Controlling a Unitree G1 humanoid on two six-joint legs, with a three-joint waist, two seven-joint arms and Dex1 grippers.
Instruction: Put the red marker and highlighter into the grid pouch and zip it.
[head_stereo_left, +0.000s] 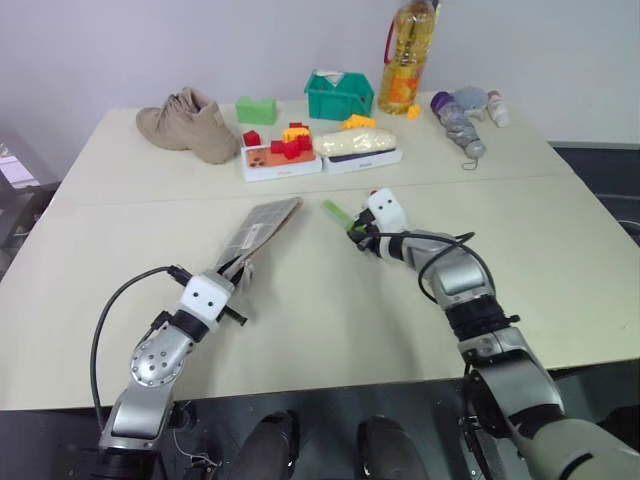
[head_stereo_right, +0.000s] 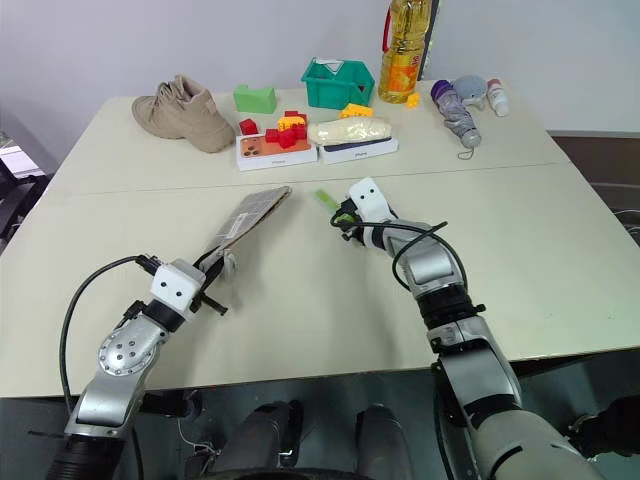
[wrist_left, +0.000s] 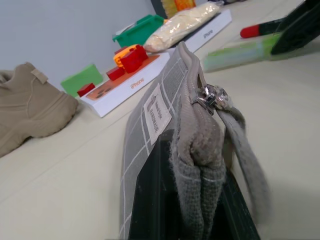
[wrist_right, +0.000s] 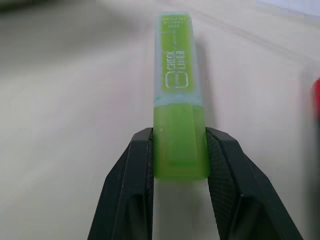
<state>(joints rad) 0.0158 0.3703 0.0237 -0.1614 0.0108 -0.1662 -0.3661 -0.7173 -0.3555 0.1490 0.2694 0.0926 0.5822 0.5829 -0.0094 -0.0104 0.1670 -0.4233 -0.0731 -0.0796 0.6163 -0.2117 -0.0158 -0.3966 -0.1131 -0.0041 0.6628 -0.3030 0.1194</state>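
Where the right claw (wrist_right: 179, 150) grips, the highlighter (wrist_right: 178, 95) is light-green.

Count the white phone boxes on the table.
2, side by side at the far middle: the left box carries red blocks, the right box a pale bag. None seem hidden.

Bare table (head_stereo_left: 330, 300) (mid) — clutter: shoe (head_stereo_left: 188, 124), bottle (head_stereo_left: 407, 55).

Two silver metal arms with black joints. Each wrist carries a white block, and black cables loop alongside. The fingers (wrist_right: 125, 190) are black.
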